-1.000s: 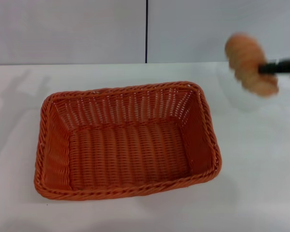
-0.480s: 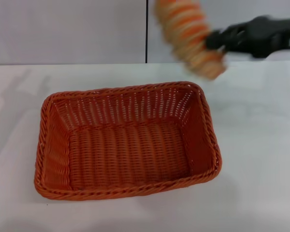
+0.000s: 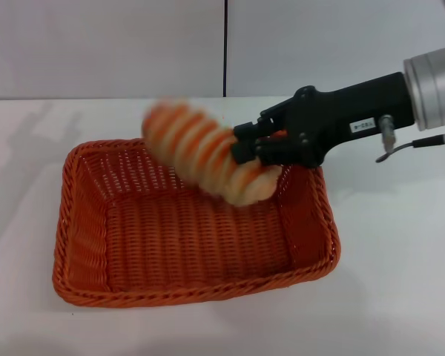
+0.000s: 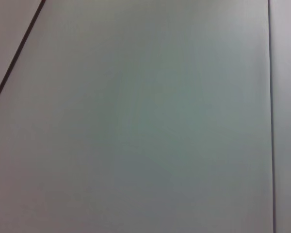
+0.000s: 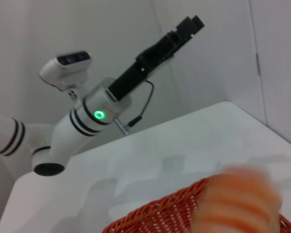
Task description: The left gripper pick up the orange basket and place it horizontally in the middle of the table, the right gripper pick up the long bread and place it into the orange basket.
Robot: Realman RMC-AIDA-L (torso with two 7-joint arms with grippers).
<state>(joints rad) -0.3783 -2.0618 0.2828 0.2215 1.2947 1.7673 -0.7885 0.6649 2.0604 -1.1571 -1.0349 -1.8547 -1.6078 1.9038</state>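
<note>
With the orange basket (image 3: 193,222) lying lengthwise across the middle of the white bench (image 3: 400,252), the first half of my job looks finished. My right end effector (image 3: 254,148) reaches in from the right, clamped on one end of the long bread (image 3: 208,152). The striped spiral loaf hangs tilted in the air above the basket's far half, its free end toward my left and its gripped end near the far right corner of the braided rim. It does not appear to touch the woven floor yet.

My left end effector (image 5: 190,23) is parked well away, raised above the bench on its white arm and pointing up toward the wall, as the right wrist view shows; whether its fingers are parted or closed I cannot tell. The left wrist view takes in only bare grey wall panels.

What remains, by my reading, is the last stretch: lower the loaf until it rests inside the basket, let go, and draw the right arm clear. The basket is much bigger than the loaf, so there should be room to spare.
</note>
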